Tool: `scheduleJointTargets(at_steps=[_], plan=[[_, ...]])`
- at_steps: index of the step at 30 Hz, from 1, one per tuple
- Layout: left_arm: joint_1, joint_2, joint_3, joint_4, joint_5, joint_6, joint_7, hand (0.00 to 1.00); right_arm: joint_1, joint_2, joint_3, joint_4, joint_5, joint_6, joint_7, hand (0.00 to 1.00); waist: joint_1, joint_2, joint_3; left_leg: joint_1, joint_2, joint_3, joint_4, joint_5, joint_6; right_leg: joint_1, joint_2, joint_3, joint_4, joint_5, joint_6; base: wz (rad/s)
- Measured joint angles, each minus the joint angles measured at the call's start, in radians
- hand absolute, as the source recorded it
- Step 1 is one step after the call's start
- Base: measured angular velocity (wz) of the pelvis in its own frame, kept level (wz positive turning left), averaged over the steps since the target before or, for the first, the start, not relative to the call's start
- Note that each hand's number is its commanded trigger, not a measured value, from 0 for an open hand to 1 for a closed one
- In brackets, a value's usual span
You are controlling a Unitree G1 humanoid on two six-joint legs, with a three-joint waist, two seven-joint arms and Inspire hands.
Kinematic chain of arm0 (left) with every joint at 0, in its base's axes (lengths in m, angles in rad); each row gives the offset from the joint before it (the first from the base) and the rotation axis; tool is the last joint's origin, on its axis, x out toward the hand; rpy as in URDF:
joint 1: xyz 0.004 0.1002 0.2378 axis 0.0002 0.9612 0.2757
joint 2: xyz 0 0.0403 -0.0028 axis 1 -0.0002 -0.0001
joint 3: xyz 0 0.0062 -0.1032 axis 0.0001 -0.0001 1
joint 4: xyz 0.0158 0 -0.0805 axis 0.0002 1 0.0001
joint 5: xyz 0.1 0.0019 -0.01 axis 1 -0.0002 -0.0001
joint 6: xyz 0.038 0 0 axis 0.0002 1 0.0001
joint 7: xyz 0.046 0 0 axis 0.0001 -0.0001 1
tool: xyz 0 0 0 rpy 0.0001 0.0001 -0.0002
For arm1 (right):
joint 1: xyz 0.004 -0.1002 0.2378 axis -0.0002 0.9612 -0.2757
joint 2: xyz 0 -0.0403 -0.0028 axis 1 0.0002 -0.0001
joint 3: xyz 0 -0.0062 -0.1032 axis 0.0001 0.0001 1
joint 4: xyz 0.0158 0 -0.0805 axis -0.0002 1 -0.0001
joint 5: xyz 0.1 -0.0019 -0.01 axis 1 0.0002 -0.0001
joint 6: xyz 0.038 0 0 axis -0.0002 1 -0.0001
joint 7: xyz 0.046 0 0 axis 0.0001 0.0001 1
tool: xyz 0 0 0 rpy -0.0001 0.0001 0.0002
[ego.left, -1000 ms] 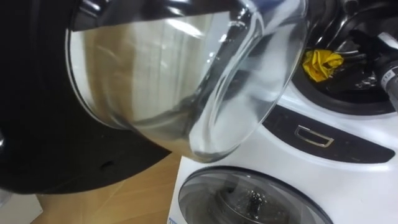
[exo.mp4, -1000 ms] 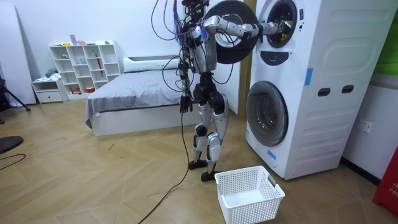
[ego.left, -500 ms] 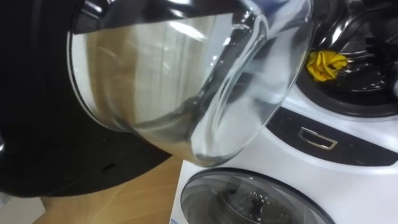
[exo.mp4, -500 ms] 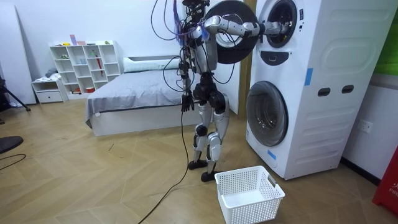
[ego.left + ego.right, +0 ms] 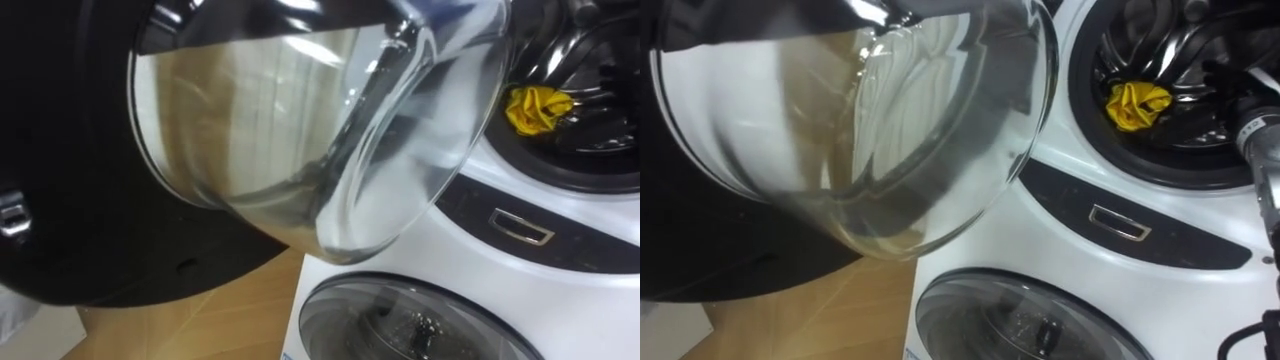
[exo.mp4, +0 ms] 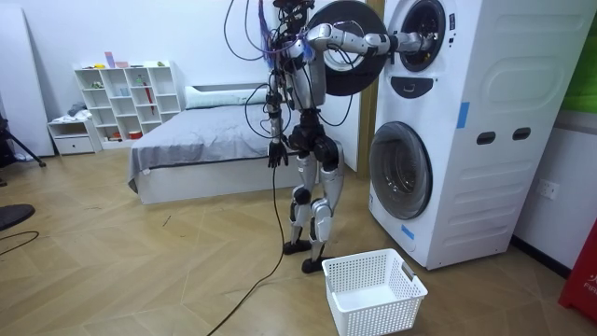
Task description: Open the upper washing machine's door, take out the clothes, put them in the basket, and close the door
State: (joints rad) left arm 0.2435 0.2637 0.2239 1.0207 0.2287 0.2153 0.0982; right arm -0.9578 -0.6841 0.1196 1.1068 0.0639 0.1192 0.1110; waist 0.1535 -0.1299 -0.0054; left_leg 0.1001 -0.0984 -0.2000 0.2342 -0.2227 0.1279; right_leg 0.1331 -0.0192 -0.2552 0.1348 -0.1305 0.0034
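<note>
One yellow cloth (image 5: 1137,105) lies in the upper drum (image 5: 1180,45), where the right hand (image 6: 408,41) reaches in; its grip is open. Next, close on the cloth.

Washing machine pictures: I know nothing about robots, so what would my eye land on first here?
First, the open door's bulging glass bowl, looming close in the eye views. Next, a bright yellow cloth crumpled inside the dark upper drum beyond it. In the room view, the robot stands with one arm raised to that drum, a white basket on the floor nearby.
</note>
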Motion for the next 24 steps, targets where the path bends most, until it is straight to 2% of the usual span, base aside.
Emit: scheduleJointTargets(at_steps=[2,7,10,13,19,24], plan=[[-0.008,0.000,-0.009,0.008,-0.001,-0.008,0.000,0.00,0.000,0.000,0.016,-0.004,-0.053,-0.004,-0.016,0.00,0.017,0.003,0.0050,0.001,0.001,0.010,-0.002,0.000,0.000,-0.001,0.000,0.007,0.000,0.000,0.000,-0.11],[-0.012,0.001,-0.043,0.018,-0.001,-0.026,-0.001,0.00,0.000,0.001,0.030,-0.021,-0.079,-0.026,-0.033,0.00,0.025,0.002,0.0158,0.002,0.003,0.010,-0.011,0.001,-0.001,-0.006,0.002,0.006,0.000,0.000,0.000,-0.04],[-0.006,0.000,-0.054,0.020,-0.001,-0.025,-0.008,0.00,0.000,0.001,0.057,-0.021,-0.079,-0.030,-0.044,0.00,0.027,-0.005,0.0122,-0.001,0.005,0.009,-0.012,0.002,-0.003,-0.010,0.004,0.005,0.000,0.000,0.000,-0.01],[-0.007,0.002,-0.061,0.020,0.000,-0.024,-0.016,0.00,0.000,0.001,0.098,-0.023,-0.079,-0.030,-0.060,0.00,0.043,-0.009,0.0094,0.000,0.005,0.012,-0.013,0.002,-0.003,-0.013,0.004,0.006,0.001,0.000,0.000,-0.05],[-0.007,0.011,-0.071,0.023,0.001,-0.026,-0.024,0.00,0.000,0.002,0.135,-0.062,-0.161,-0.030,-0.084,0.00,0.063,-0.009,0.0094,0.003,0.005,0.020,-0.012,0.003,-0.005,-0.013,0.004,0.009,0.001,0.000,0.000,-0.04],[-0.017,0.019,-0.072,0.041,0.000,-0.034,-0.025,0.00,0.000,0.030,0.134,-0.088,-0.256,-0.030,-0.110,0.00,0.073,-0.008,0.0117,0.012,0.006,0.018,-0.014,0.003,-0.006,-0.001,0.005,0.005,0.001,0.000,-0.001,-0.01]])
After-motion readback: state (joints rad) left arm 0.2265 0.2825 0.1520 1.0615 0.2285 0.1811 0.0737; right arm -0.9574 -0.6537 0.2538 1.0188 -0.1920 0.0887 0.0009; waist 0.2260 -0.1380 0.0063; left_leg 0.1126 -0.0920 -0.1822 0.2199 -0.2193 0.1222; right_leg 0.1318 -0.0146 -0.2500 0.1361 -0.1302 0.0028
